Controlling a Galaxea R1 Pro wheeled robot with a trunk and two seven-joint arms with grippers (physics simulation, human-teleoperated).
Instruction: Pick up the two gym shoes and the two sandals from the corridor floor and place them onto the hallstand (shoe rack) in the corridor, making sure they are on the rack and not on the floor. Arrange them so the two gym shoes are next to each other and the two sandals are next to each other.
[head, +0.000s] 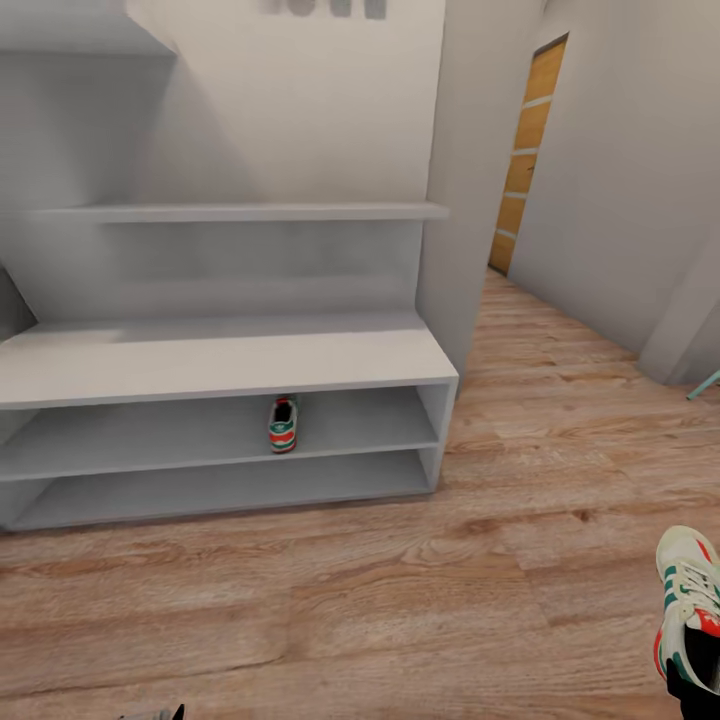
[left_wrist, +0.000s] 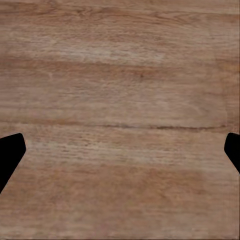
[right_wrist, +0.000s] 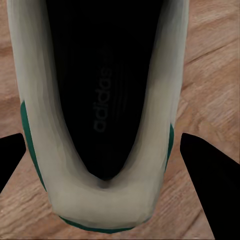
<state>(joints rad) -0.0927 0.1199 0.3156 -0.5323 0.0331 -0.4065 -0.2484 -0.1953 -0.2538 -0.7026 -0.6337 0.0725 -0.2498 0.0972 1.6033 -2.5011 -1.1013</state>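
Gym shoe number one (head: 284, 424) stands on the upper open shelf of the hallstand (head: 220, 365), heel facing out. The second gym shoe (right_wrist: 102, 125) sits between the right gripper (right_wrist: 107, 160) fingers over the corridor floor (head: 350, 590), though contact is not clear. The left gripper (left_wrist: 120, 150) is spread wide over bare planks and holds nothing.

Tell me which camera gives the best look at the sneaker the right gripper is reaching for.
The right wrist view: the sneaker sits between the fingers, heel opening up, over the wooden floor. The head view catches the same sneaker at its edge, partly cut off. The left wrist view shows bare floor planks.
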